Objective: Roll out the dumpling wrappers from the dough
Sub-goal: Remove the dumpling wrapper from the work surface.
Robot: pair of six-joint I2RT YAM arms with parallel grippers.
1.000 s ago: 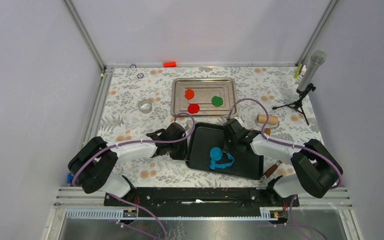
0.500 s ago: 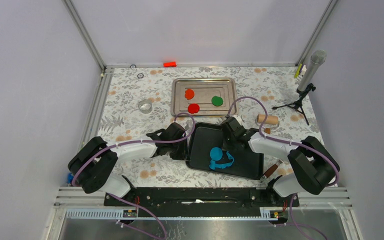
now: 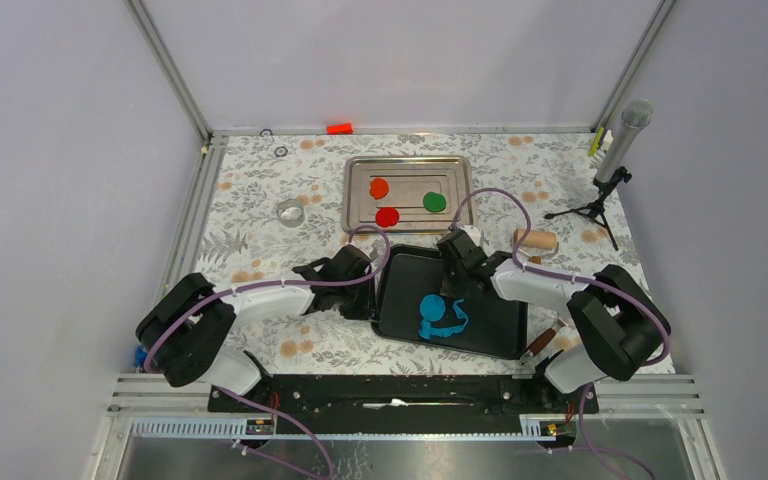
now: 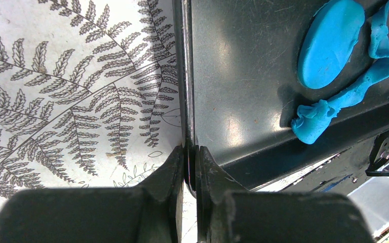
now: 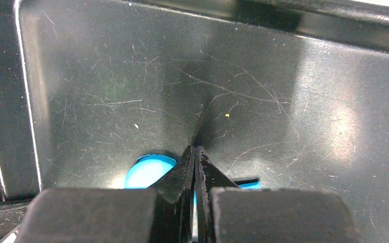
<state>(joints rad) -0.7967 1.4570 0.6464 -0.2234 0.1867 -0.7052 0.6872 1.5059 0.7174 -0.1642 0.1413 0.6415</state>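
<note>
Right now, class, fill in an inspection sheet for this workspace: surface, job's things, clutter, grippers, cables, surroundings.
Surface: fern-print table, bearing a black tray and a steel tray.
Job's things: blue disc and blue scrap in the black tray; orange disc, red disc, green disc in the steel tray.
Clutter: wooden roller, ring, brown-handled tool.
Grippers: left gripper shut on the black tray's rim; right gripper shut, empty, above that tray's floor.
Cables: purple cables loop above both arms.
Surroundings: grey walls; microphone on a tripod, right.
</note>
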